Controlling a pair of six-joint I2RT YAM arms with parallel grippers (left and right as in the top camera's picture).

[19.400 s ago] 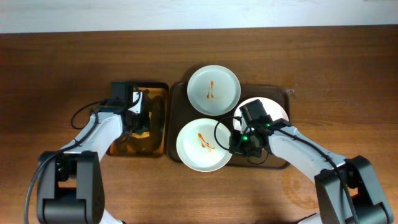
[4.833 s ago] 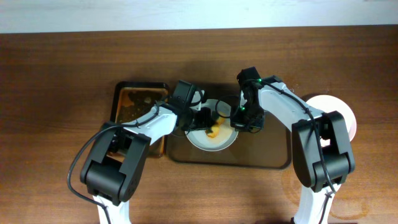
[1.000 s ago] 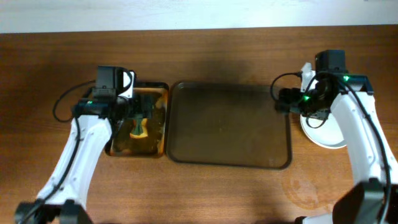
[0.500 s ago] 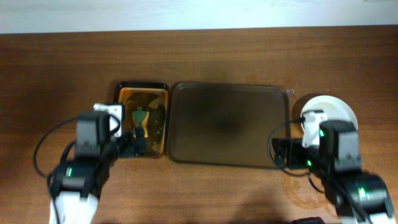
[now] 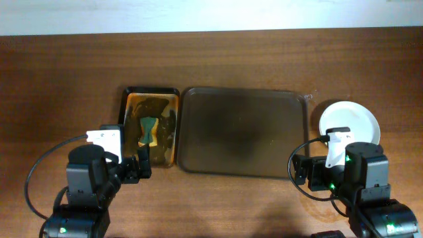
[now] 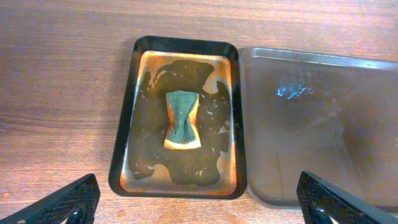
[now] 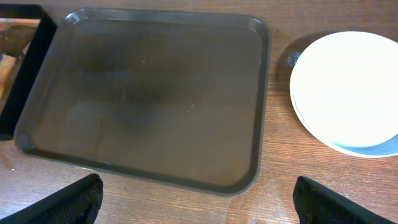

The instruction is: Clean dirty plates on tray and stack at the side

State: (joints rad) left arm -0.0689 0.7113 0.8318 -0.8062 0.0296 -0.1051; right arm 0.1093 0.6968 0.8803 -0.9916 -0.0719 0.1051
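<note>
While the left end effector (image 6: 199,202) and the right end effector (image 7: 199,202) hang released at the near side, the white plates (image 7: 345,84) lie stacked on the desk (image 7: 280,186) just right of the brown tray (image 7: 149,93). A sponge (image 6: 181,119) rests in the small black tray (image 6: 126,124) left of it.

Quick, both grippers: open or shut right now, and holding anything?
Left gripper: open, holding nothing.
Right gripper: open, holding nothing.
</note>
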